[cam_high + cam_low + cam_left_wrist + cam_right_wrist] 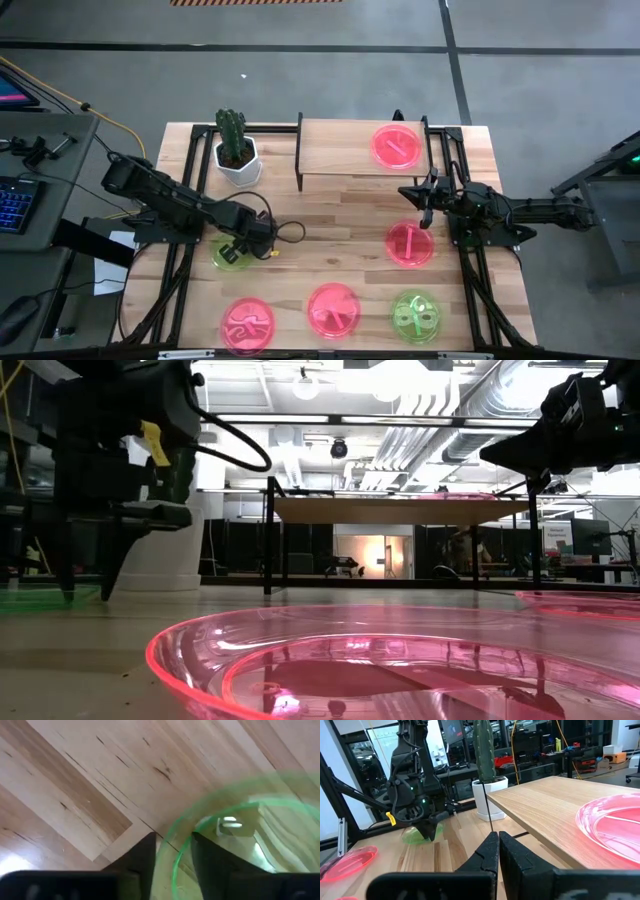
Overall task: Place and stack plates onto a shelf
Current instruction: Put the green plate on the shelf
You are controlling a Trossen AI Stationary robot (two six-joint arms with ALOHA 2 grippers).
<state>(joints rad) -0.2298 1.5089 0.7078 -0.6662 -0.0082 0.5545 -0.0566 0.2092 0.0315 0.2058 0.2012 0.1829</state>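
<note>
One pink plate [397, 146] is lying on the shelf [340, 150], on the end nearest the right hand [424, 197]. That is the only plate up there, so the job looks like it is just beginning. Five plates are waiting on the worktop [330, 230].

The left hand [243, 250] is working on a green plate [229, 255]. It is reaching down onto that plate, with the plate's edge sitting between its two fingers [145, 857]. The fingers are on both sides of the rim, but it is hard to tell if they are squeezing it yet. The cactus pot [238, 160] is standing past this hand, beside the empty end of the shelf.

The right hand is hanging just in front of the shelf's near edge with its fingers [490, 852] pressed together, holding nothing. A second pink plate [410, 244] is lying right beside it, on the side away from the shelf. Farther that way are another green plate [414, 316] and two more pink plates [333, 309] [247, 326] along the near edge.

The high view is showing all six plates at once. The left wrist view is showing the green rim sitting between the fingers. The right wrist view is showing its own closed fingers and the shelf plate [615, 827] close by, with the left hand [422, 827] far across. The low view is mostly filled by one pink plate [400, 665], and the shelf [400, 510] is seen from the side.
</note>
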